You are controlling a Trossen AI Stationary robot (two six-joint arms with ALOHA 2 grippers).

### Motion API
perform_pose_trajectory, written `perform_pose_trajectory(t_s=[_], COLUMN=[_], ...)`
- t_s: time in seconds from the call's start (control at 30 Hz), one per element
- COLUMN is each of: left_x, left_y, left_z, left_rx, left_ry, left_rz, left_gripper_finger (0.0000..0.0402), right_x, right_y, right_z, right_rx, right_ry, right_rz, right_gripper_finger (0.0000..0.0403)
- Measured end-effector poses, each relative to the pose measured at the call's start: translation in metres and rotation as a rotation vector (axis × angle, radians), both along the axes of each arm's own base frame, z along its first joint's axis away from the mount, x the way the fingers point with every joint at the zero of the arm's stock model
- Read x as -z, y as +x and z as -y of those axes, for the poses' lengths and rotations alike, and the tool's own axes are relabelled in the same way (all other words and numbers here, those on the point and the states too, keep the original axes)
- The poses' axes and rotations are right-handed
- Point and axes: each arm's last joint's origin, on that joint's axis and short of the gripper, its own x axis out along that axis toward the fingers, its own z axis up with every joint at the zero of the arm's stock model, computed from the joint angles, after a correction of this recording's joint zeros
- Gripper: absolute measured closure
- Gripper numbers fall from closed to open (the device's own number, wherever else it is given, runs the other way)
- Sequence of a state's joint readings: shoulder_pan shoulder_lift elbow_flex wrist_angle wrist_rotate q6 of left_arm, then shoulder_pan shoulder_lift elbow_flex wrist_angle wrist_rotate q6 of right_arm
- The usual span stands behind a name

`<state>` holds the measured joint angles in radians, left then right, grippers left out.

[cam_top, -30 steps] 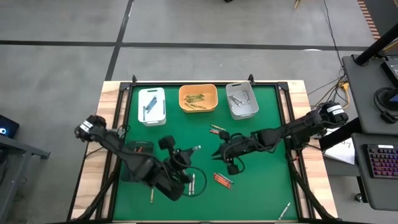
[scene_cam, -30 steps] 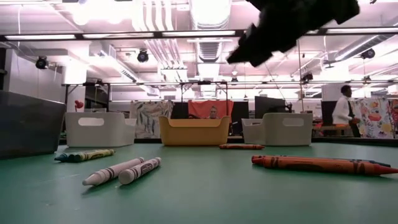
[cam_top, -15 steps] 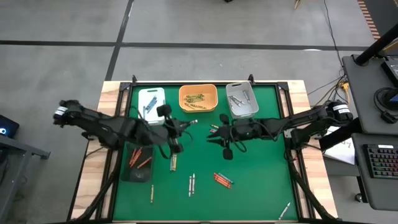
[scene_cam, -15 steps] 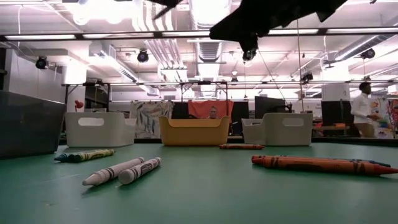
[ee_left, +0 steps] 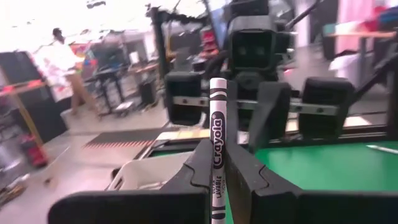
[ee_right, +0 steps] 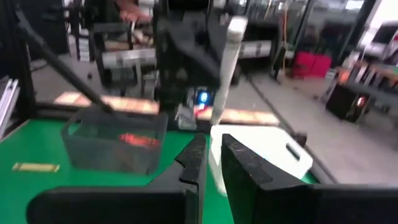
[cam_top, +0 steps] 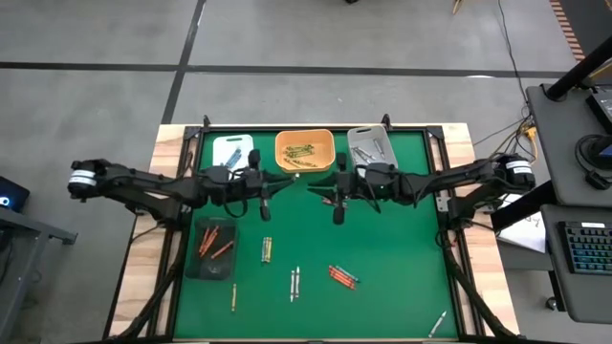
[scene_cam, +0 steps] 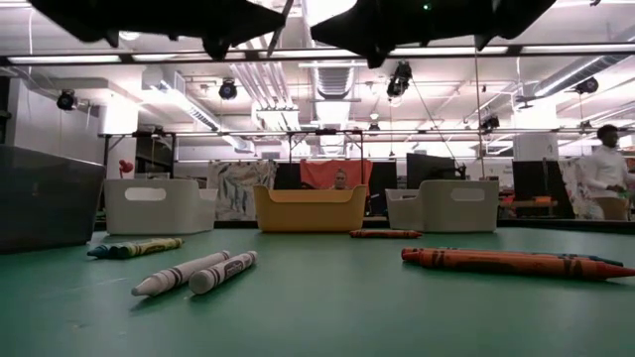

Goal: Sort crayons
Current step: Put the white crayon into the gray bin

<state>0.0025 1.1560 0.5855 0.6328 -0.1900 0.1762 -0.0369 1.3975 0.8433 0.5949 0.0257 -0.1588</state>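
Note:
My left gripper (cam_top: 279,184) hangs over the mat's middle, just in front of the orange tray (cam_top: 304,151). It is shut on a white crayon (ee_left: 217,124) that stands straight up between its fingers. My right gripper (cam_top: 323,191) faces it from the right, almost tip to tip. In the right wrist view the white crayon (ee_right: 225,68) slants down toward my right gripper (ee_right: 213,149); contact is not visible. Loose crayons lie on the mat: a white pair (cam_top: 295,282), a red-orange pair (cam_top: 341,277) and a yellow-olive one (cam_top: 266,250).
Along the far edge stand a white tray (cam_top: 232,153), the orange tray and a grey tray (cam_top: 371,151). A dark tray (cam_top: 212,250) at the left holds red-orange crayons. Single crayons lie at the front (cam_top: 232,298) and front right (cam_top: 440,323). A person walks in the room behind (scene_cam: 603,169).
My left arm swung from the front of the mat toward the far trays, carrying the white crayon. My right gripper moved left and farther back to face it.

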Motion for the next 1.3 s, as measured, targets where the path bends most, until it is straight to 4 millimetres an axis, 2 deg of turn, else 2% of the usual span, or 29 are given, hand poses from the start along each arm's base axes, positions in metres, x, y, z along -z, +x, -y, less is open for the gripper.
perform_pose_trajectory(t_s=[0.17,0.37,0.57,0.77,0.93,1.1,1.3], left_x=[0.015,0.020,0.023,0.025,0.024,0.024,0.023], left_y=[-0.005,-0.006,0.001,0.017,0.025,0.027,0.027], left_z=[-0.004,-0.003,-0.002,-0.002,-0.002,-0.002,-0.002], left_rx=[0.068,0.077,0.107,0.123,0.134,0.136,0.137], left_ry=[0.025,0.020,-0.019,-0.037,-0.049,-0.058,-0.074], left_rz=[0.033,0.113,0.135,0.127,0.151,0.150,0.157], left_gripper_finger=[0.0401,0.0401,0.0401,0.0401,0.0401,0.0402,0.0389], right_x=[-0.004,-0.012,-0.017,-0.016,-0.013,-0.014,-0.014], right_y=[0.006,0.005,0.009,0.018,0.021,0.020,0.020], right_z=[0.001,0.000,0.000,-0.002,-0.002,-0.001,0.000], right_rx=[0.002,-0.055,-0.069,-0.074,-0.068,-0.064,-0.054], right_ry=[-0.029,0.007,0.145,0.145,0.100,0.094,0.075], right_rz=[0.125,0.215,0.234,0.231,0.207,0.213,0.204], right_gripper_finger=[0.0365,0.0356,0.0298,0.0248,0.0235,0.0267,0.0371])
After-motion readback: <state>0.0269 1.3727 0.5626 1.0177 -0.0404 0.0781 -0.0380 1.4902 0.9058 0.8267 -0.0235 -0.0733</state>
